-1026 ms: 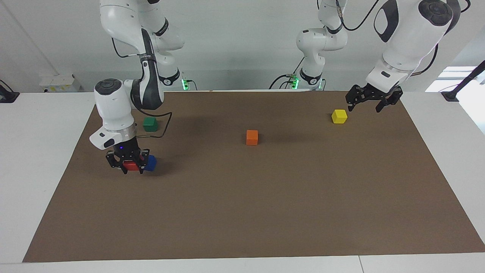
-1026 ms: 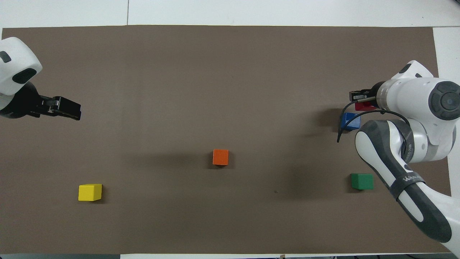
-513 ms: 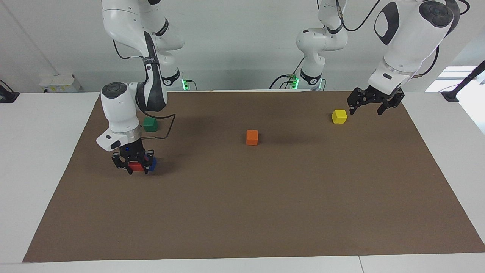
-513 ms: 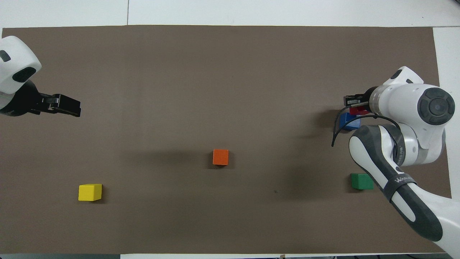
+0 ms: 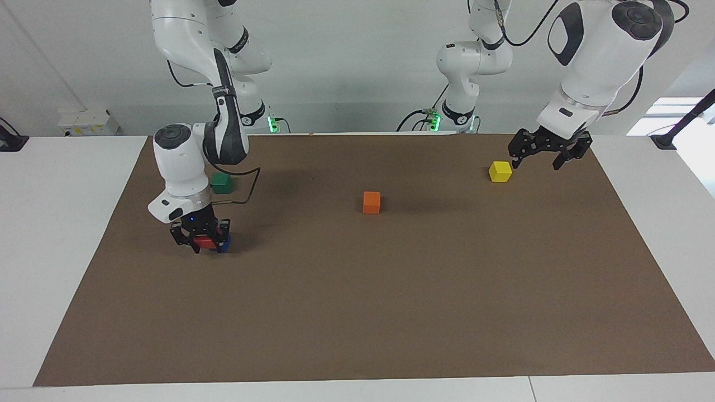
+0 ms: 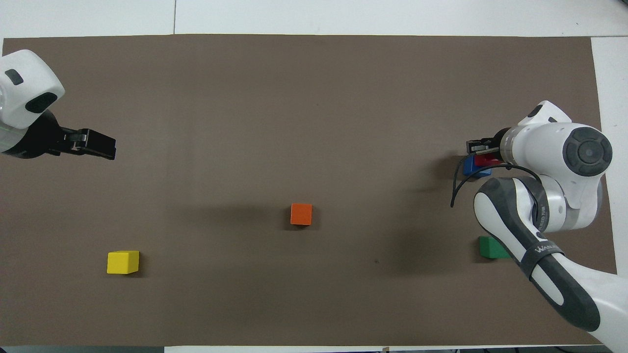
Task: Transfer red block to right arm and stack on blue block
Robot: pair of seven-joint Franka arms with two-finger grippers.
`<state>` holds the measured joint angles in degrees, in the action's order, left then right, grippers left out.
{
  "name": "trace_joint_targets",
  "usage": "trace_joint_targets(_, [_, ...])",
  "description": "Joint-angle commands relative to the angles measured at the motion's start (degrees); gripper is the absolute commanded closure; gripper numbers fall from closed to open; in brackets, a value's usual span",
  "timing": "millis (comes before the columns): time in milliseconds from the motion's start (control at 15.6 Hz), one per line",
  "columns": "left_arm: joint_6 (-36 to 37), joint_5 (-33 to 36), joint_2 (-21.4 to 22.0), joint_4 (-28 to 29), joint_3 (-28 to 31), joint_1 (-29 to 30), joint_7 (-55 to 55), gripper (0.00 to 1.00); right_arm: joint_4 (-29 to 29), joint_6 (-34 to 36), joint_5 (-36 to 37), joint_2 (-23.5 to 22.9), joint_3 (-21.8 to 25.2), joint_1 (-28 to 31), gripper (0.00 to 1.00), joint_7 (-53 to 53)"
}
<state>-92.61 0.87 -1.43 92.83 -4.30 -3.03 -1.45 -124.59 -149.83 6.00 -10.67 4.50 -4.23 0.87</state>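
Right jaws: the right gripper (image 5: 201, 241) was clamped on the red block (image 5: 205, 242), carrying it low over the counter (image 5: 391, 312).
Key relation: the blue block (image 5: 224, 243) lay just under and beside the jaws, toward the middle of the counter; only its edge showed past the red block in the facing view.
Overlap from above: the red block (image 6: 485, 160) covered part of the blue block (image 6: 473, 165), not squarely centred on it.
Contact: I could not tell whether the red block was touching the blue one or hanging just clear of it.
Long axis: both were cubes, so no long axis mattered; lining up their faces looked like the concern.
Right arm pose: the right arm (image 5: 179, 167) stood wrist-down, forearm nearly upright above the jaws, elbow folded back toward its base.
Nearest neighbour: a green block (image 5: 221, 182) sat near the right arm, apart from the jaws.
Left jaws: the left gripper (image 5: 545, 152) hung spread apart and empty above the counter, close to a yellow block (image 5: 500, 171), waiting.
Stage, as I judged it: grasp done, placement pending; a small shift over the blue block, then lowering.
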Motion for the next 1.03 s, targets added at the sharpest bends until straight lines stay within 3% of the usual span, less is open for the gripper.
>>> trace_joint_targets(0, [-1.2,-0.4,1.7,2.2,1.2,-0.6,-0.7,0.0,-1.8,-1.0,1.1,1.8,-0.1,-0.2,1.0,-3.2])
trace_joint_targets(962, [-1.1,-0.4,1.8,2.2,1.2,0.1,-0.7,0.0,-0.1,4.5,1.9,1.6,0.3,0.1,1.0,-9.3])
